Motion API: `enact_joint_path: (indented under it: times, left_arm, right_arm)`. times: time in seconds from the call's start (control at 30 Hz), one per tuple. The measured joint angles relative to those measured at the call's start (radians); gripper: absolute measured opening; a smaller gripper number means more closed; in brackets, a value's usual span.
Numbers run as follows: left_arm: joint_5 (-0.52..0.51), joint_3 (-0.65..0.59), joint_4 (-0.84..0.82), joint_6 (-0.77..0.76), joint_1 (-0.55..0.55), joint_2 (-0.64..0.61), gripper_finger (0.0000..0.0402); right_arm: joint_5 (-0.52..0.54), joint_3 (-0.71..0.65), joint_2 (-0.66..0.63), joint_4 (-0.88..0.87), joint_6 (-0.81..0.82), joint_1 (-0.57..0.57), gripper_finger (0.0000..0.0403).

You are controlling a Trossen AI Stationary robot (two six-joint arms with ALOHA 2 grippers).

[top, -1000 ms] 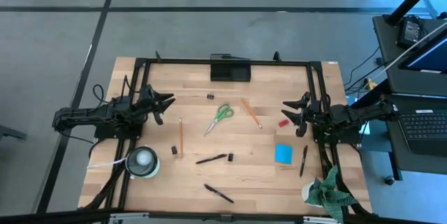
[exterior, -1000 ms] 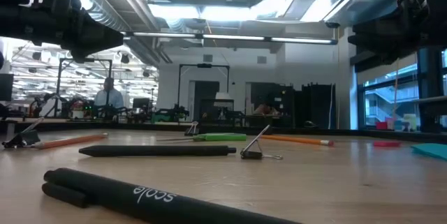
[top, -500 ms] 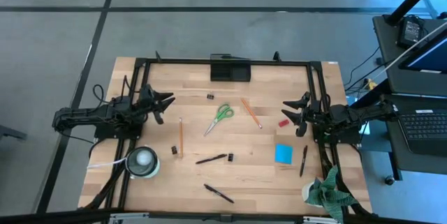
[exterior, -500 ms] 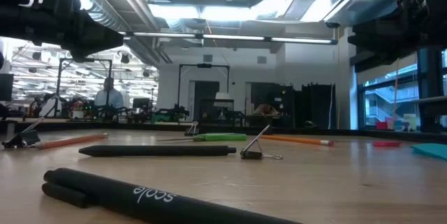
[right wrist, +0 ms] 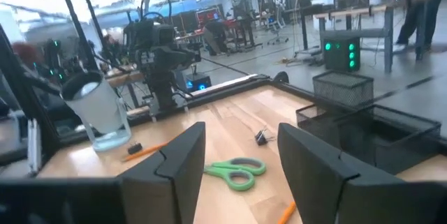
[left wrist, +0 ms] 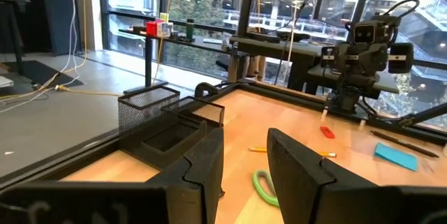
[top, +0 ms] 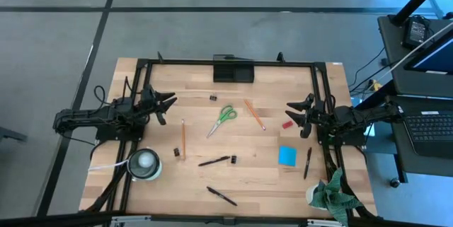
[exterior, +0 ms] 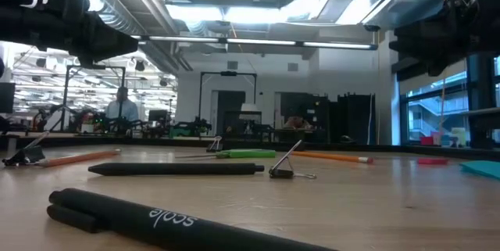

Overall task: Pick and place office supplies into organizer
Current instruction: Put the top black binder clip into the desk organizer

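The black organizer (top: 233, 70) stands at the table's far edge, in the middle. The office supplies lie flat on the wood: green-handled scissors (top: 223, 119), two pencils (top: 182, 138) (top: 254, 114), three black pens (top: 214, 161) (top: 222, 196) (top: 307, 163), a blue note pad (top: 287, 155), a small red piece (top: 287, 124), and black clips (top: 212, 98) (top: 177, 152). My left gripper (top: 168, 105) hovers open at the table's left side. My right gripper (top: 294, 114) hovers open at the right side, close to the red piece. Neither touches anything.
A white round object (top: 144, 163) sits at the near left corner and a green cloth (top: 333, 191) at the near right. A black metal frame (top: 141, 64) runs round the table. Bare wood lies between the scissors and the organizer.
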Motion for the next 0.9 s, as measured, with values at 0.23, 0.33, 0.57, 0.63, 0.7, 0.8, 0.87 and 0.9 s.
enact_joint_path:
  times: [0.23,0.33,0.57,0.63,0.7,0.8,0.87,0.9]
  left_arm:
    - [-0.065,0.000,0.002,0.000,0.000,0.000,0.0106]
    - [-0.071,0.000,0.002,0.000,0.001,0.000,0.0106]
    - [-0.072,0.000,0.002,-0.001,0.000,0.000,0.0107]
    - [-0.066,0.000,0.002,-0.001,0.000,0.000,0.0114]
    - [-0.032,0.000,0.003,-0.034,0.000,0.001,0.0127]
    - [0.027,0.000,0.003,-0.221,0.003,0.022,0.0154]
    - [0.081,0.000,0.005,-0.337,0.010,0.048,0.0168]
    - [0.109,0.000,0.008,-0.379,0.016,0.067,0.0173]
  right_arm:
    - [-0.001,0.000,0.000,0.000,-0.002,0.000,0.0182]
    - [-0.002,0.000,0.000,0.003,0.045,0.000,0.0182]
    - [0.057,0.000,0.000,0.009,0.076,0.000,0.0182]
    - [0.059,0.000,0.000,-0.005,0.078,0.000,0.0182]
    - [0.059,0.000,0.000,-0.009,0.079,0.000,0.0182]
    - [0.074,0.000,0.000,-0.009,0.078,0.000,0.0182]
    - [0.115,0.000,0.000,-0.009,0.078,0.000,0.0182]
    - [0.137,0.000,0.000,-0.009,0.077,0.000,0.0182]
